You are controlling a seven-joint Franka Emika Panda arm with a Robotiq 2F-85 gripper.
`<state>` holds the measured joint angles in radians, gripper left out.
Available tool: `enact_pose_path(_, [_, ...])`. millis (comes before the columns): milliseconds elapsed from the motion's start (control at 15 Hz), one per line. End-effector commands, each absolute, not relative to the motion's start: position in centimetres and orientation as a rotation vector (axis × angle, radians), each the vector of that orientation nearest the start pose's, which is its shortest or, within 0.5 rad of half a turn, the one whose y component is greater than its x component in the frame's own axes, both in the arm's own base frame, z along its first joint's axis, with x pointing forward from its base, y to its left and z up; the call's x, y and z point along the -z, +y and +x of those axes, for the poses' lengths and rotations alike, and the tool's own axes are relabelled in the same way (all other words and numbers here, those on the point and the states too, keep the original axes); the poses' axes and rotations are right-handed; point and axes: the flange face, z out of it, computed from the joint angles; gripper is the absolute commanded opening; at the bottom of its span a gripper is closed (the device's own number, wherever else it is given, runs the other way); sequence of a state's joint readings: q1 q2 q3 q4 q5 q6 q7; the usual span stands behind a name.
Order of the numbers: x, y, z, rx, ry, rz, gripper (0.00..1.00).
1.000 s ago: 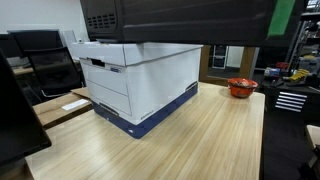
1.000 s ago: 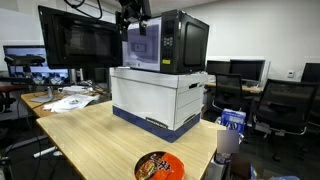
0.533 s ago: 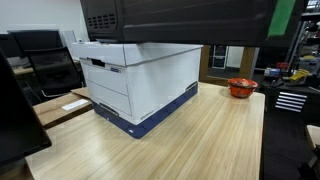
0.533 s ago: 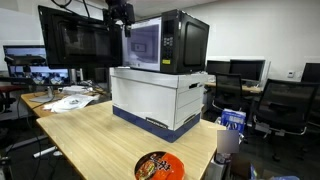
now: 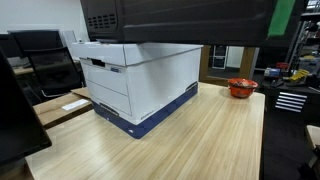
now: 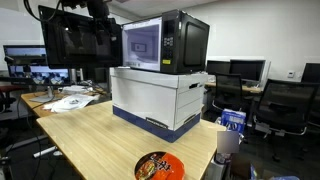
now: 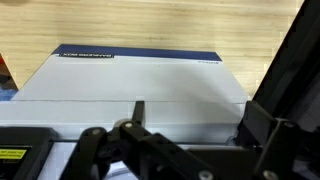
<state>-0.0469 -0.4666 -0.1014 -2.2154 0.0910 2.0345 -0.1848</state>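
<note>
Your gripper (image 6: 99, 11) has just slid away. A second ago it hung right in front of the microwave (image 6: 165, 42) opening. Now it is up at about ten o'clock from the oven, high in the exterior view and against the dark open oven door (image 6: 75, 45) behind. The claw stands apart with nothing between its jaws (the wrist view shows the gripper (image 7: 118, 142) fingers wide and bare). You are no longer at the opening and you are touching nothing.

The microwave itself hasn't budged. It sits square on top of the white storage box (image 6: 155, 95), its inside lit pale and its control panel at three o'clock of the opening. In an exterior view it fills the top of the picture as a black slab (image 5: 180, 20), with the box (image 5: 140, 80) beneath it.

Your wrist camera looks down the side of the box, and a dark edge cuts in at three o'clock. I can't tell what that edge is.

The red noodle bowl (image 6: 158, 166) sits at five o'clock from the box, near the table (image 6: 85, 135) edge and well apart from you. Nothing has moved there.
</note>
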Motion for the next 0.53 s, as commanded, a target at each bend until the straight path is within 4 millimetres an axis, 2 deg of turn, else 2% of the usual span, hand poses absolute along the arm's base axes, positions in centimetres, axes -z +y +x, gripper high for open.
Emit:
enact_pose_path(0, [-58.1, -4.9, 42.0, 0.566, 0.097, -3.049, 1.0])
enact_pose_path(267, [-58.6, -4.1, 41.2, 0.588, 0.24, -3.135, 1.0])
enact_pose_path(467, [-59.9, -4.2, 40.3, 0.668, 0.375, -3.139, 1.0])
